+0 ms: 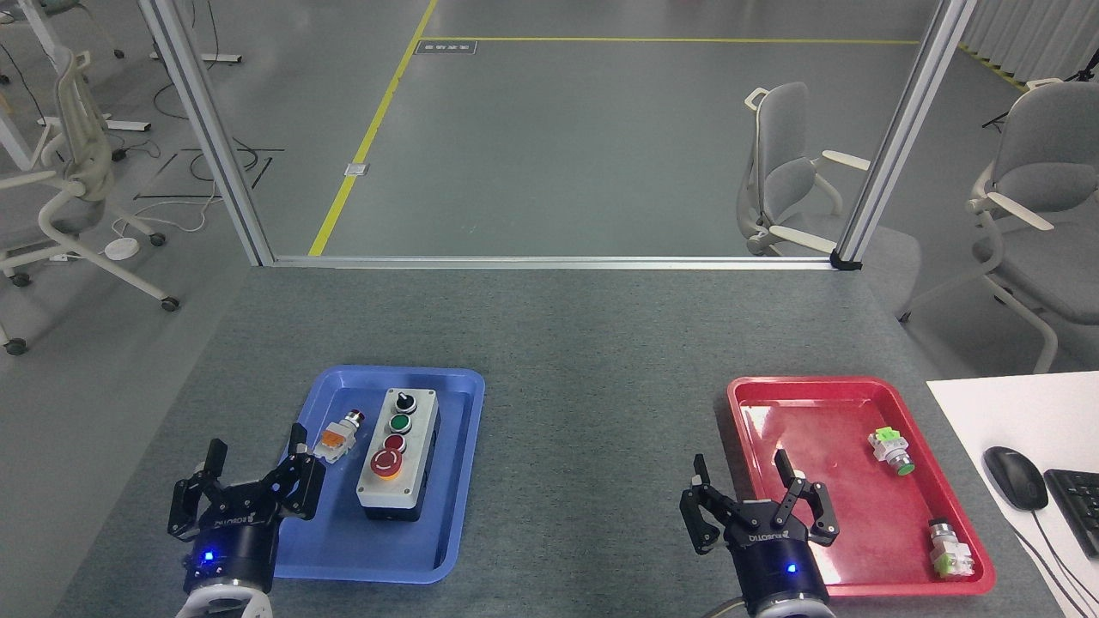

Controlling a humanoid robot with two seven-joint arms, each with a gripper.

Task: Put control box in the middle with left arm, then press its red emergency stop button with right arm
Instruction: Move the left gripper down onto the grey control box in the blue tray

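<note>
Desk: grey speckled felt-like top; the bare stretch between the two trays holds nothing.
Blue tray: lies on the left part of the desk, near edge towards the robot.
Red tray: lies on the right part of the desk, well apart from the blue tray.
Control box: light-grey oblong with a black base, lying inside the blue tray, right of its centre, long side running away from the robot; from far to near it carries a black knob, a green button, a small red button and the big red one.
Left claw: released, fingers spread, over the blue tray's near-left edge, just left of the control box, not touching it.
Right claw: released, fingers spread, at the red tray's near-left edge, holding nothing.
Red emergency stop button: at the near end of the control box, yellow collar around it, nothing touching it.
Loose pushbutton: orange-white body with a red tip, lying in the blue tray, just left of the control box.
Green-tipped pushbutton: in the red tray, far right part.
Second pushbutton: in the red tray's near-right corner.
</note>
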